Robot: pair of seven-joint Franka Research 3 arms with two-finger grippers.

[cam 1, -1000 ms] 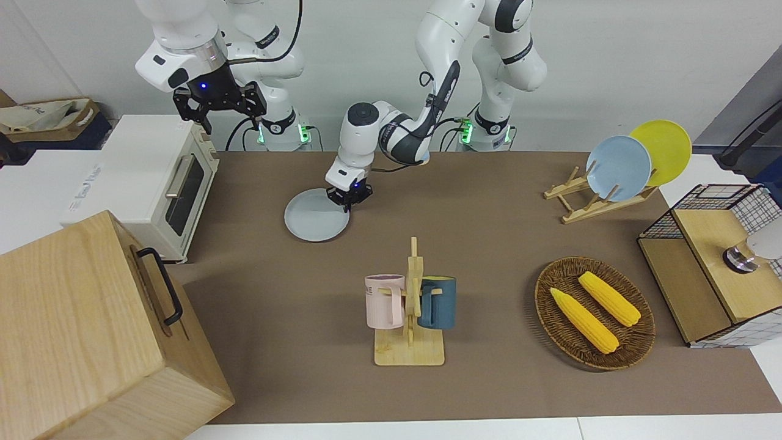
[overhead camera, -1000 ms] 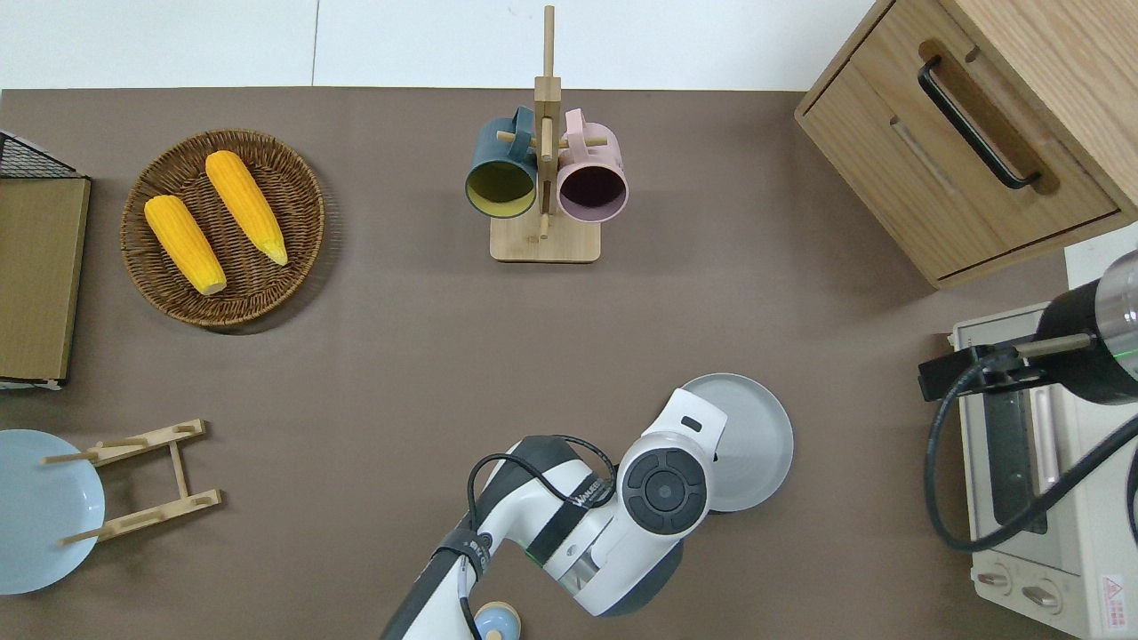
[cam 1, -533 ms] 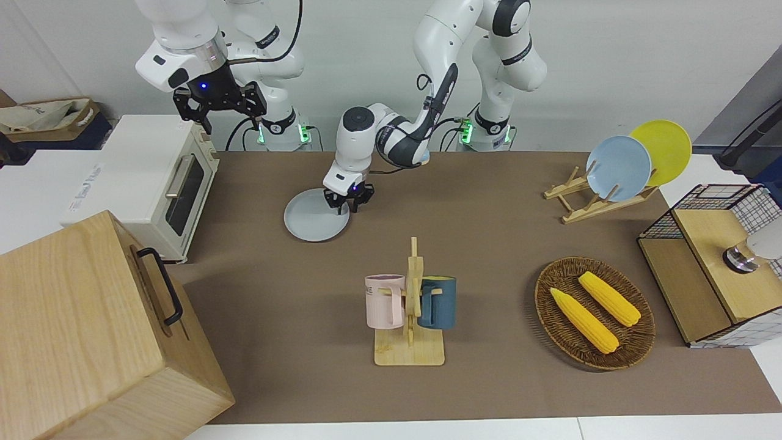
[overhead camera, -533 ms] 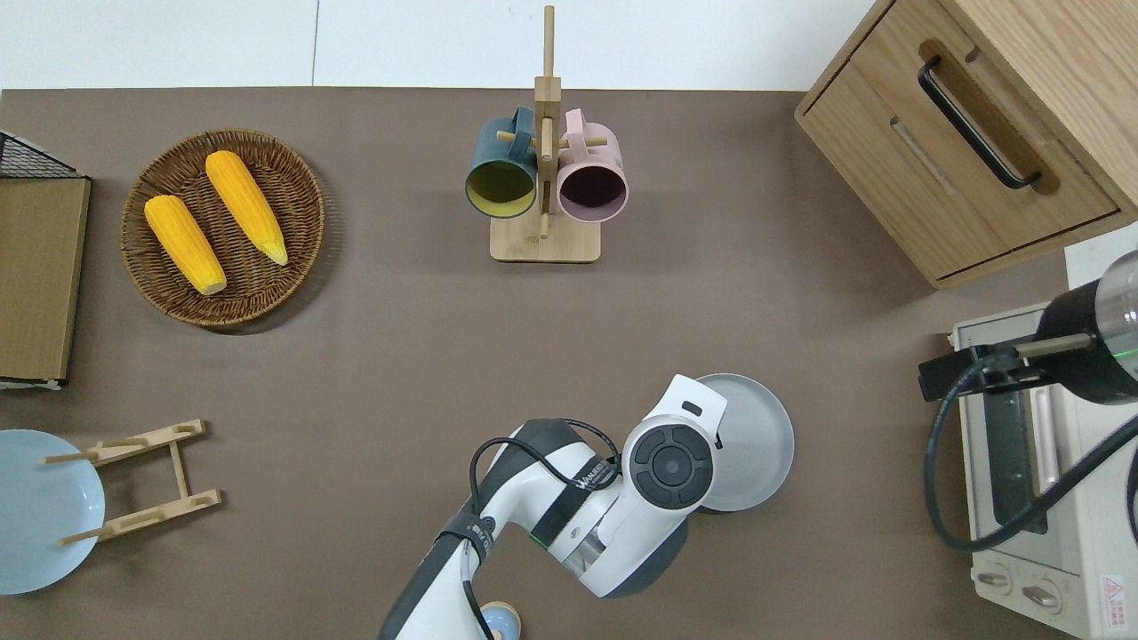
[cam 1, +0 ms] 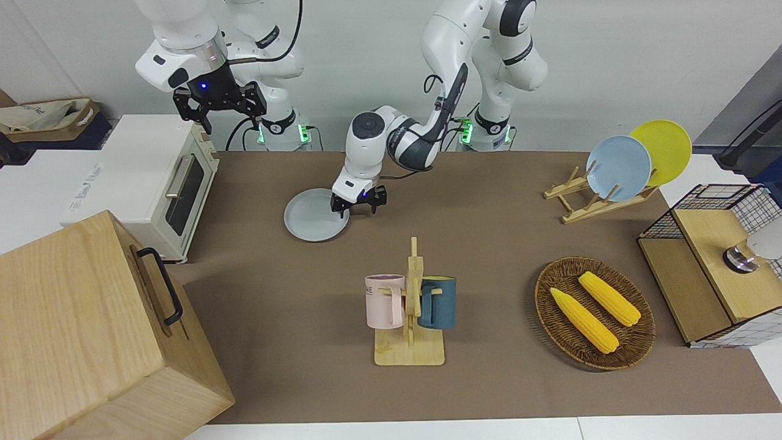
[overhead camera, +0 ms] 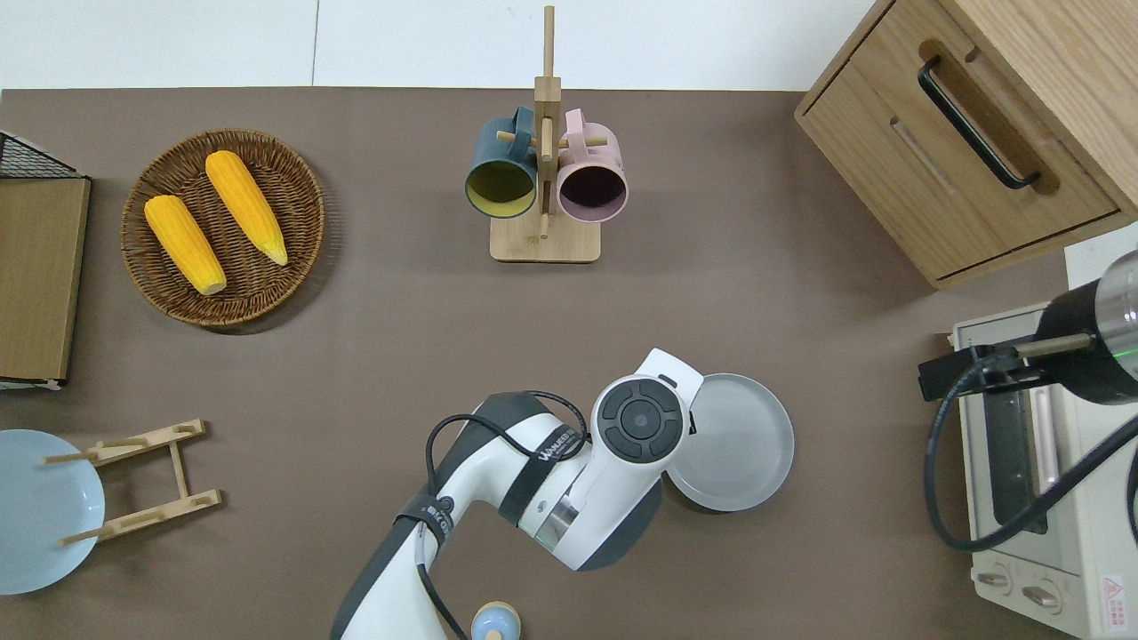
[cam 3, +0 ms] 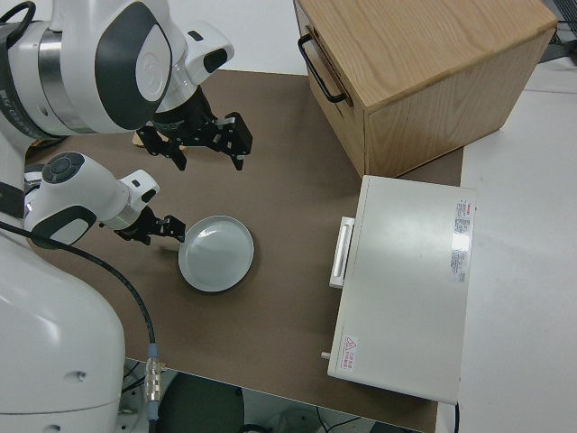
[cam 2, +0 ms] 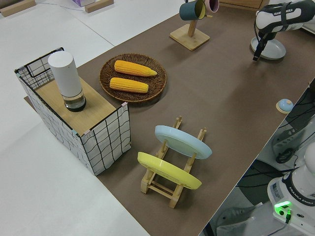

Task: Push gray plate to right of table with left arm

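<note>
Going across the front view from the right arm's end: one wooden cabinet (cam 1: 91,330) with a black handle, one white toaster oven (cam 1: 149,180), one gray plate (cam 1: 314,215), one wooden mug rack (cam 1: 410,318) carrying two mugs, a pink mug (cam 1: 383,300) and a dark teal mug (cam 1: 438,302), one wicker basket (cam 1: 553,327) holding two corn cobs (cam 1: 583,319), one wooden plate rack (cam 1: 595,198) with two plates standing in it, a sky-blue plate (cam 1: 618,168) and a yellow plate (cam 1: 663,150), and one wire basket (cam 1: 742,211) with a wooden shelf and a white cylinder on top.

Gray plate lay flat on the counter (cam 1: 489,244), round so no long axis, rim up. It sat nearer to the robots than the mug rack, toward the right arm's end, well apart from the toaster oven. Left hand (cam 1: 358,206) hung low at the plate's edge on the side toward the left arm's end, fingers apart and pointing down; contact with the rim could not be told. In the overhead view the left arm's wrist covered that edge of the plate (overhead camera: 733,442).

Right hand (cam 1: 220,104) was parked, fingers spread.

Counter was a matte brown sheet with white edges. White wall stood at the robots' backs. White surfaces flanked the brown sheet at both ends.
</note>
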